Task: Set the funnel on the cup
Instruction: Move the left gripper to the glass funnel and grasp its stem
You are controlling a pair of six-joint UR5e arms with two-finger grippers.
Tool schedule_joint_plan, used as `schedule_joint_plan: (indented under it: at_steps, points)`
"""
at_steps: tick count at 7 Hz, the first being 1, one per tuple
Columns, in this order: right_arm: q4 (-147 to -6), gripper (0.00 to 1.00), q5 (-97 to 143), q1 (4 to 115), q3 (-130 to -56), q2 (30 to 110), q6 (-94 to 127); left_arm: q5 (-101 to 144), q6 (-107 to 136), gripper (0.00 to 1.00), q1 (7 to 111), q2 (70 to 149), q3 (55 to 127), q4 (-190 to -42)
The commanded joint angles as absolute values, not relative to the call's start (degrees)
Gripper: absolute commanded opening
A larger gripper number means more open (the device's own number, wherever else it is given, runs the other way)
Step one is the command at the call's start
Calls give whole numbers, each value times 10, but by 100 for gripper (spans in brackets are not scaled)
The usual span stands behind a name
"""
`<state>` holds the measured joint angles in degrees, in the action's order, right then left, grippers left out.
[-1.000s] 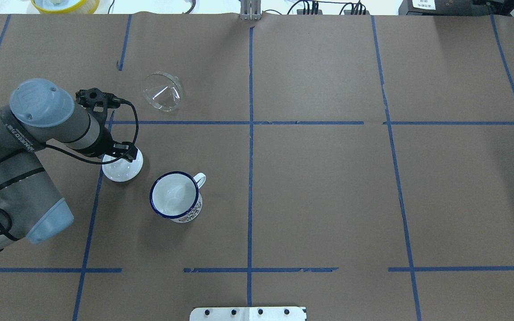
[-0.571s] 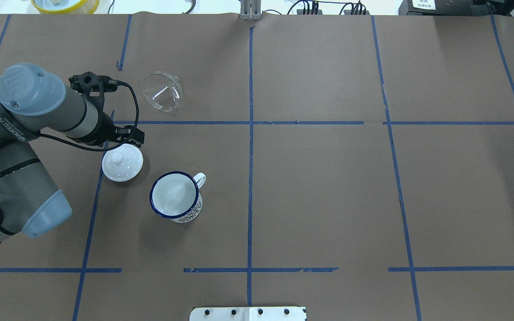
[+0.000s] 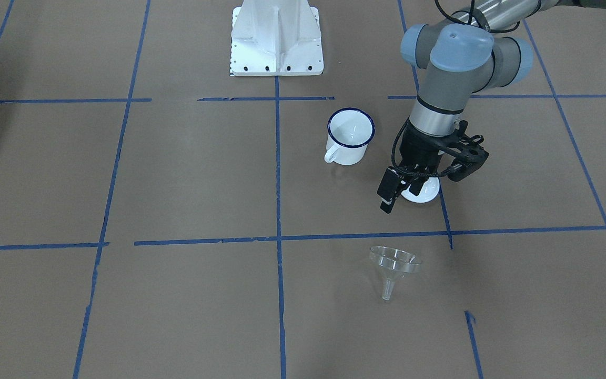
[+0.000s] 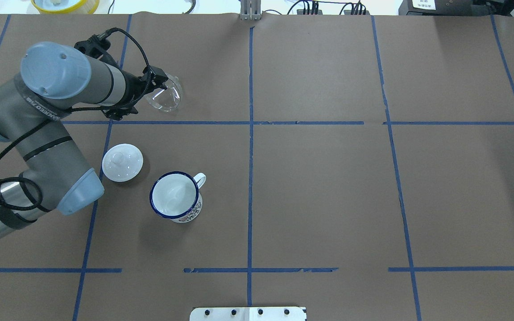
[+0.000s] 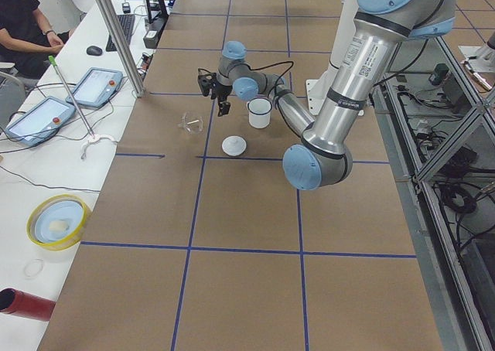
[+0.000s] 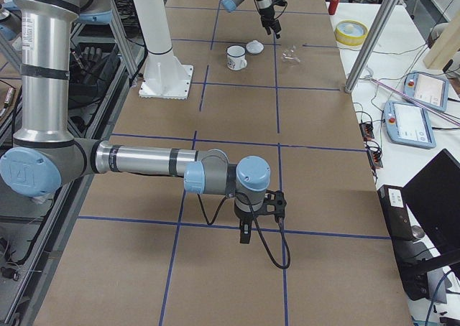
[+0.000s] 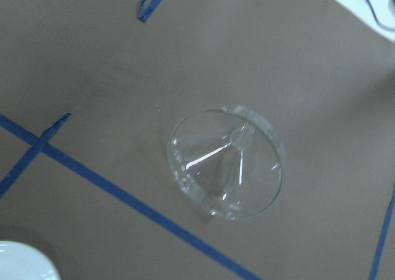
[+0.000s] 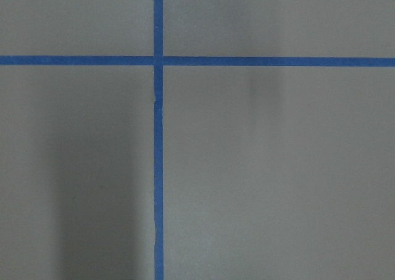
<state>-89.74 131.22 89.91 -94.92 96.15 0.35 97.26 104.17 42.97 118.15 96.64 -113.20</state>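
The clear funnel [image 4: 163, 96] lies tipped on the brown table at the far left, and it also shows in the front view [image 3: 393, 263] and in the left wrist view [image 7: 225, 163]. The white mug with a blue rim [image 4: 174, 195] stands upright and empty nearer the robot [image 3: 350, 134]. My left gripper [image 4: 156, 82] is open and empty. It hangs above the table by the funnel's left edge, apart from it [image 3: 400, 192]. My right gripper [image 6: 244, 233] shows only in the right side view, low over the table's other end, and it is open.
A round white knobbed lid [image 4: 122, 162] lies on the table left of the mug, between mug and funnel. Blue tape lines cross the table. The robot's white base plate [image 4: 248, 313] is at the near edge. The right wrist view shows only table and tape.
My left gripper has moved off the white lid and away from the robot, to beside the funnel. The lid stays on the table. Mug and funnel have not moved.
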Motion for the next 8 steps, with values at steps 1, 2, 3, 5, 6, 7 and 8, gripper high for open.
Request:
schedule_joint_plan:
  at_steps: [1, 2, 3, 5, 6, 7, 8]
  points:
    - [-897, 100, 1312, 899, -949, 962, 4, 867, 1148, 100, 412, 1236, 859, -1198]
    - [-897, 100, 1312, 899, -949, 962, 4, 858, 1151, 100, 412, 1250, 837, -1201]
    - [-897, 100, 1312, 899, -949, 962, 4, 858, 1152, 100, 412, 1258, 813, -1218]
    - [-897, 100, 1312, 899, -949, 962, 4, 858, 1151, 100, 411, 1257, 773, -1262]
    - [-897, 100, 1312, 899, -949, 962, 4, 858, 1150, 100, 411, 1257, 767, -1263]
    - [-897, 100, 1312, 899, -949, 962, 4, 858, 1149, 86, 411, 1264, 755, -1273]
    - [-897, 100, 1312, 899, -949, 962, 4, 857, 1146, 53, 411, 1264, 754, -1281]
